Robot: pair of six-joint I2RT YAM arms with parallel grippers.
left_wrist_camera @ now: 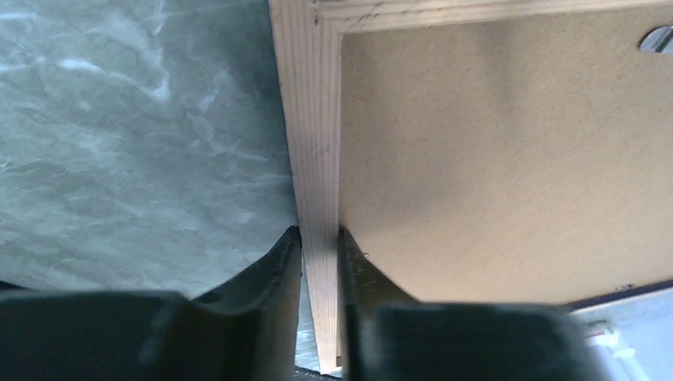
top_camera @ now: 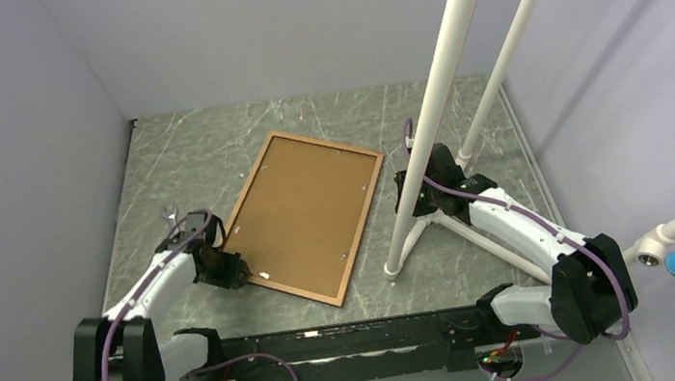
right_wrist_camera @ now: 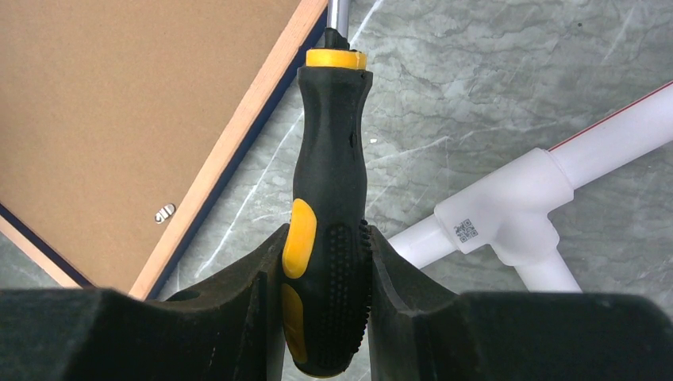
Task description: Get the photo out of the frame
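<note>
I see the frame (top_camera: pixel 303 216) lying flat on the tabletop (top_camera: pixel 183 151) with its brown back side up. It sits in the middle, and its long axis runs from near to far, the far end leaning to the right. My left gripper (left_wrist_camera: pixel 319 236) is narrow and pinches the light wood rim at the near-left corner. One finger is outside the rim and one is on the board. My right gripper (right_wrist_camera: pixel 325 238), beside the frame's far right edge, holds a black and yellow screwdriver (right_wrist_camera: pixel 329 143).
</note>
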